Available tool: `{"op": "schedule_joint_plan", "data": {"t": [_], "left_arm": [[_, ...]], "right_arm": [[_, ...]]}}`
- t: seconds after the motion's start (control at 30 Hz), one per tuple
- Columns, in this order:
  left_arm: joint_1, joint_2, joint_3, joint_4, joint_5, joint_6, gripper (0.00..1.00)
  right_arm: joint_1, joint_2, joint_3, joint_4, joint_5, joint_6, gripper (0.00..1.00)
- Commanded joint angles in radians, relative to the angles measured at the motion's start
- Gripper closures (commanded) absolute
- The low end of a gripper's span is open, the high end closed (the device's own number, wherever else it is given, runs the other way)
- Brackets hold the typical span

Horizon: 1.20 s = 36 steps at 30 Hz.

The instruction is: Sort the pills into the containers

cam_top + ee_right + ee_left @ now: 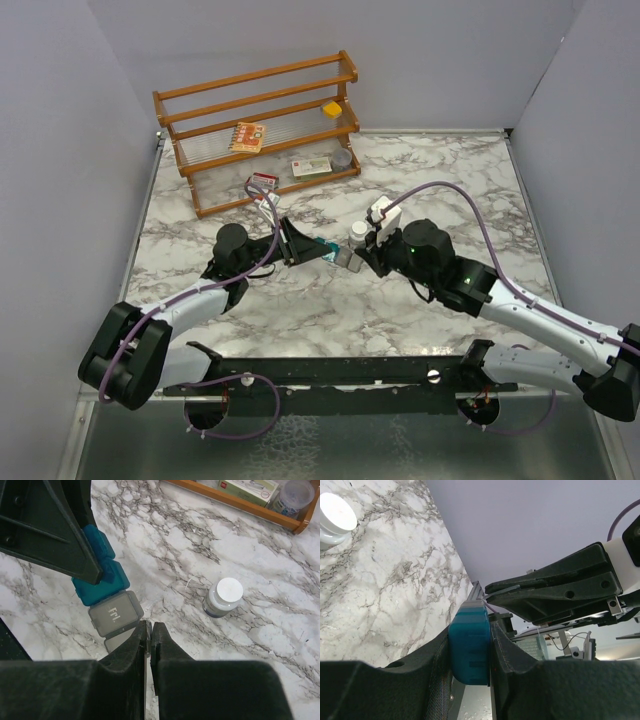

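Plastic, wood and marble-look top
The containers (107, 597) were smooth plastic, teal and half-clear grey; the table (450, 180) showed a smooth marble pattern; the rack (235, 504) was wood.

1. Top view: set high, above and behind the arm bases, it looks down and toward the far wall. It takes in the whole table (300, 310), with the rack (260, 130) at far left.
2. Left wrist view: well up over the table, rolled sideways, it looks along its own fingers (435, 680) toward the right. The strip (469, 647) fills the centre.
3. Right wrist view: near, it looks steeply down past its own fingers (130, 655) at the table's middle.
4. Shared: the strip and the bottle (358, 233) show in all three views. The rack shows in the top and right wrist views.
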Motion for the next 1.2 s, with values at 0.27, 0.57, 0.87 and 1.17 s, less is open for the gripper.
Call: {"op": "schedule_joint_plan", "data": {"t": [0.27,0.57,0.87,1.17], "left_arm": [[0.002,-0.022,-0.022,0.094,0.015,-0.010,0.81],[0.014,0.023,-0.027,0.095,-0.014,-0.009,0.47],[0.078,-0.031,-0.036,0.094,-0.040,0.018,0.01],[0.123,-0.294,-0.136,-0.151,-0.165,0.204,0.01]], "right_arm": [[-0.003,-0.059,-0.014,0.059,-0.056,0.074,0.99],[-0.003,-0.110,-0.018,0.062,-0.087,0.111,0.99],[-0.003,-0.097,-0.027,0.036,-0.058,0.129,0.99],[-0.003,0.027,0.000,0.025,-0.010,0.160,0.99]]}}
